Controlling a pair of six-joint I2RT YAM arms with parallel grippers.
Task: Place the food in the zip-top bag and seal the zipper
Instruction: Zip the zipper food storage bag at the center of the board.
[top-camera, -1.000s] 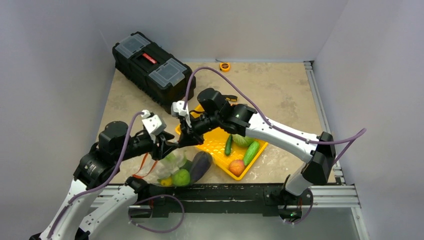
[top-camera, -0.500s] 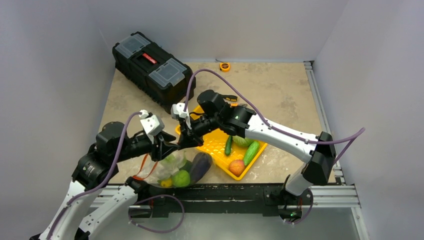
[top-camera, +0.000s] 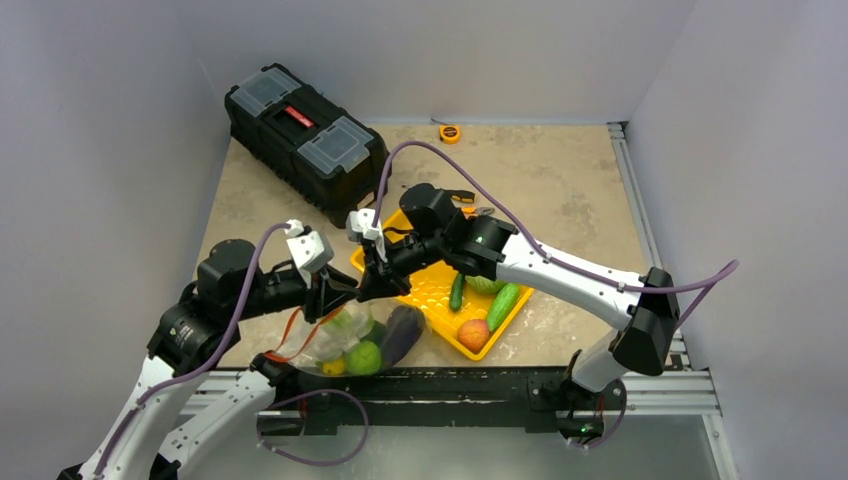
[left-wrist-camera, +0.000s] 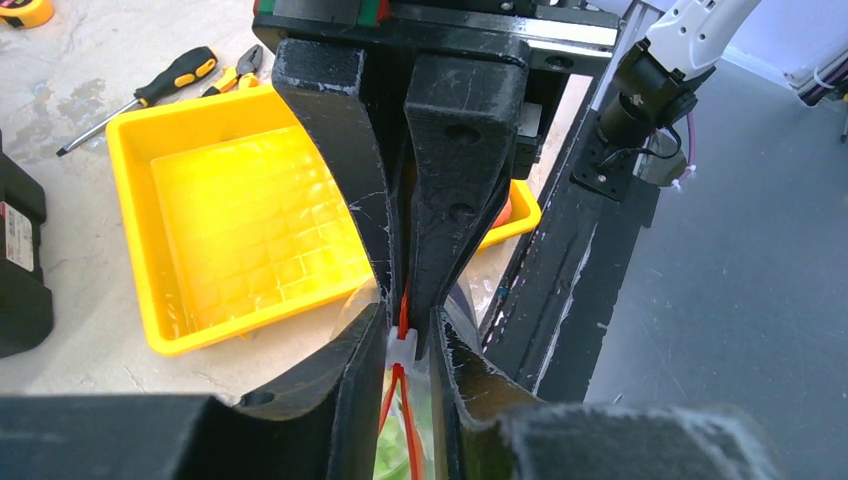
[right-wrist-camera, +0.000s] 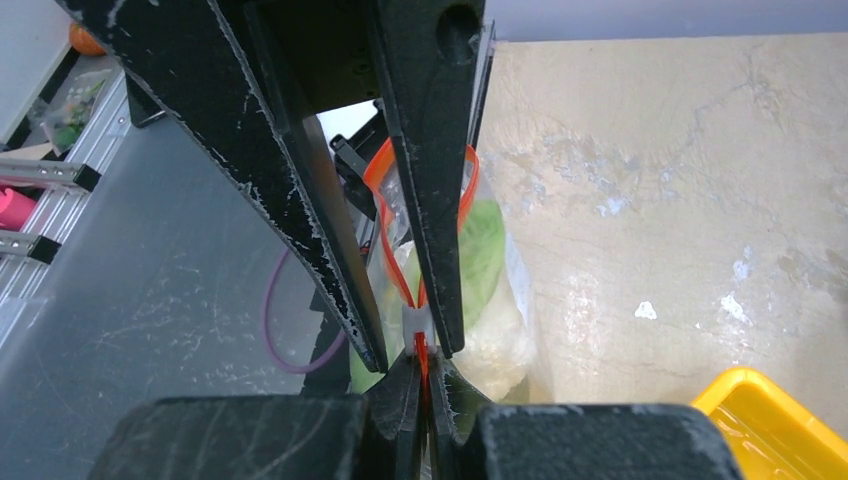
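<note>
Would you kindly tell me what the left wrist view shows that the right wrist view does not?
Only the left wrist view: the orange-handled screwdriver, the pliers and the toolbox edge. Only the right wrist view: the white cauliflower inside the zip-top bag, and a purple cable. Both: the yellow tray, the zipper with its white slider, and the left end effector and right end effector meeting there.

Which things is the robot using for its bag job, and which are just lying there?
For the job: bag, zipper, green fruit, cauliflower, lemon, eggplant.
Just lying about: toolbox, tape measure, screwdriver, pliers, yellow tray (only holds food).
</note>
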